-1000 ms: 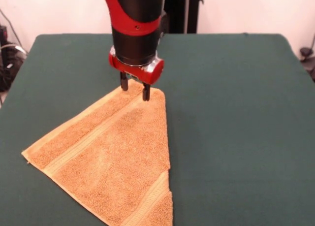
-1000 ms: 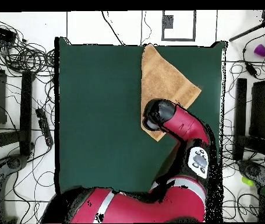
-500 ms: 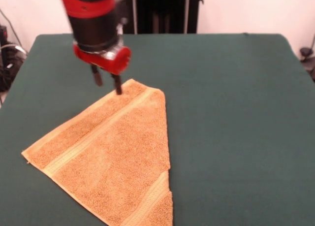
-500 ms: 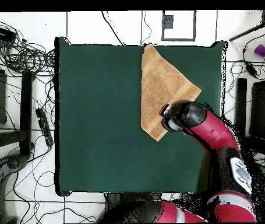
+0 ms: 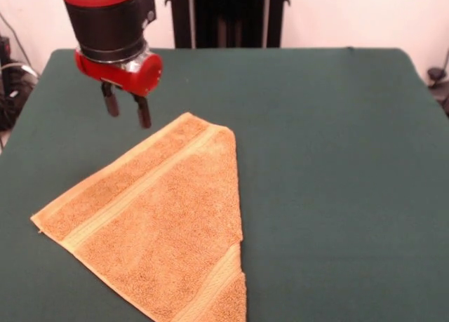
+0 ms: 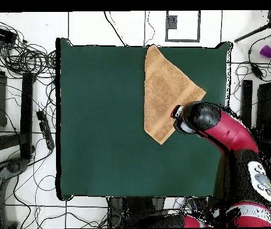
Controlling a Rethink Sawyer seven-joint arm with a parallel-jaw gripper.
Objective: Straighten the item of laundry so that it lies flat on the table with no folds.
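The item of laundry (image 5: pixel 158 220), an orange-yellow terry towel, lies on the dark green table (image 5: pixel 337 161) as a triangle, doubled over along its straight right edge. Its near tip runs off the bottom of the front view. A smoother woven band crosses it near the left edge. My gripper (image 5: pixel 127 110) hangs open and empty above bare table, just left of the towel's far corner and clear of the cloth. In the overhead view the towel (image 6: pixel 164 89) lies at the table's (image 6: pixel 102 119) upper right, and the arm's end (image 6: pixel 191 118) sits beside the towel's right corner.
In the overhead view, cables (image 6: pixel 18 53) and black stands (image 6: pixel 27 113) crowd the floor left of the table. A small purple object (image 6: pixel 267 51) lies on the floor at the upper right. The towel lies close to the table's near edge in the front view.
My gripper has left the towel's far corner, moving left in the front view and rising a little. The towel has stayed in the same folded shape.
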